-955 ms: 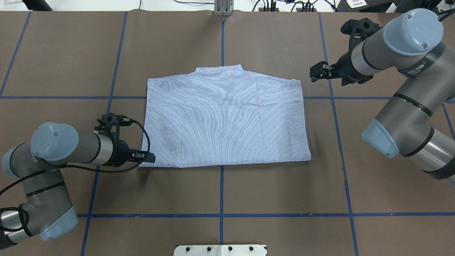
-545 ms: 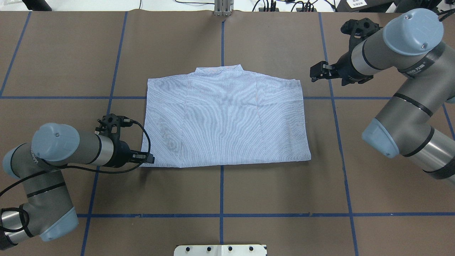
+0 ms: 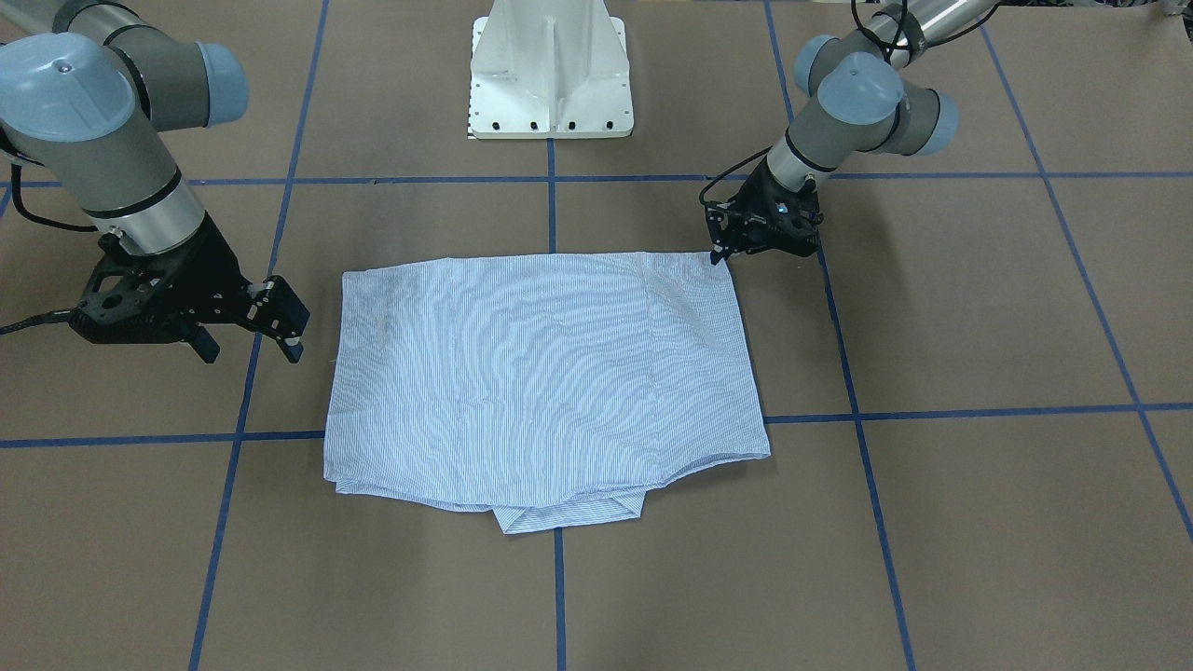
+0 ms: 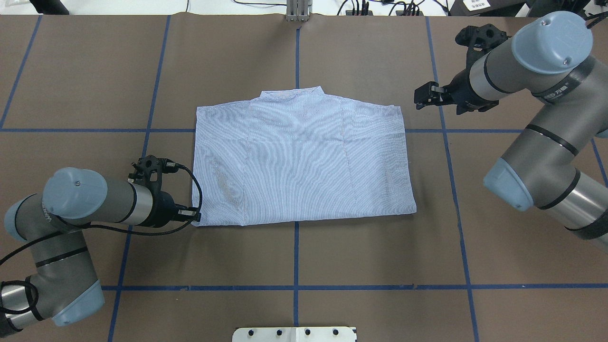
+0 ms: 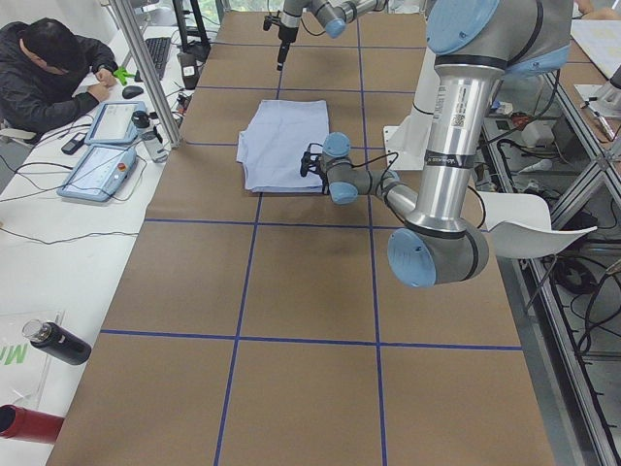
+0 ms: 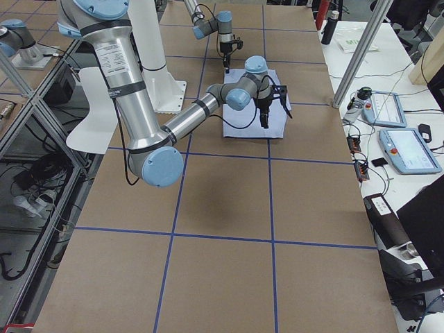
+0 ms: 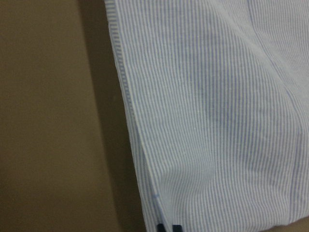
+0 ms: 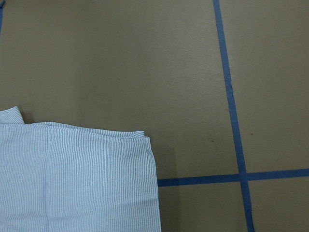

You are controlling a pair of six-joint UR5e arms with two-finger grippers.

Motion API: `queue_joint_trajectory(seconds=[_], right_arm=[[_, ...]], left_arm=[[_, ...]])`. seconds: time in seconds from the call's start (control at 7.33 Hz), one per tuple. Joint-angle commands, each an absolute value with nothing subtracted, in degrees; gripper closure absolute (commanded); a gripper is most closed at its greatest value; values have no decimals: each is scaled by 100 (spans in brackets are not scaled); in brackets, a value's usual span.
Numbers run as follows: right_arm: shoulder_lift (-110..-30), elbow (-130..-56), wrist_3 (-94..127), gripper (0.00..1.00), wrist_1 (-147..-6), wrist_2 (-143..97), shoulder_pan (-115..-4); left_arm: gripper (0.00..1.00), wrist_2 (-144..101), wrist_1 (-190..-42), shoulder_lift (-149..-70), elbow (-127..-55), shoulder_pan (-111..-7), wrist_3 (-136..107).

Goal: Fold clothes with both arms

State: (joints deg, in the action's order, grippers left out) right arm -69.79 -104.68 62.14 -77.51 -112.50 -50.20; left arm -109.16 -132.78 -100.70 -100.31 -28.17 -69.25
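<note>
The light blue striped shirt (image 4: 304, 161) lies folded and flat at the table's middle, collar on the far side (image 3: 541, 373). My left gripper (image 4: 192, 217) sits low at its near left corner (image 3: 722, 253). In the left wrist view its black fingertips (image 7: 169, 227) are pinched together on the shirt's edge (image 7: 217, 121). My right gripper (image 4: 422, 97) hovers open beside the far right shoulder, clear of the cloth (image 3: 247, 347). The right wrist view shows that shoulder corner of the shirt (image 8: 72, 179) and no fingers.
The brown table cover carries a blue tape grid (image 4: 297, 285). The white pedestal base (image 3: 550, 75) stands at the near edge. Beyond the far edge, a person (image 5: 49, 68) sits at a side desk with control pendants (image 5: 97, 165). A dark bottle (image 5: 58, 342) lies there.
My left gripper slid slightly toward the near edge and back to the left at the near left corner, and that corner and the shirt's left edge shifted and re-wrinkled. The right arm stayed still.
</note>
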Motion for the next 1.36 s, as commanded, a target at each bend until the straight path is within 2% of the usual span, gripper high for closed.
queue_joint_trajectory(seconds=[0.0,0.41,0.55,0.68,0.82,1.09,1.23], right_arm=[[-6979,-10468,6214,0,-7743,-11250,-5019],[-6979,-10468,6223,0,-7743,-11250,-5010],[-6970,-10468,6223,0,-7743,-11250,-5010],[-6961,-10468,6223,0,-7743,-11250,-5010],[-6952,-10485,6231,0,-7743,-11250,-5010],[-6943,-10503,6231,0,-7743,-11250,-5010],[-6926,-10503,6231,0,-7743,-11259,-5010]], left_arm=[[100,-10916,-13254,-9968,-10159,-2865,-6961],[100,-10846,-12202,-9984,-10240,-3320,-6325],[100,-10854,-11930,-10263,-9970,-3949,-5528],[100,-10846,-11788,-10814,-9271,-4373,-5093],[100,-10785,-11821,-11698,-8054,-4786,-4689],[100,-10346,-12065,-13142,-6117,-5079,-4333],[100,-10336,-12198,-13818,-5430,-5141,-4342]])
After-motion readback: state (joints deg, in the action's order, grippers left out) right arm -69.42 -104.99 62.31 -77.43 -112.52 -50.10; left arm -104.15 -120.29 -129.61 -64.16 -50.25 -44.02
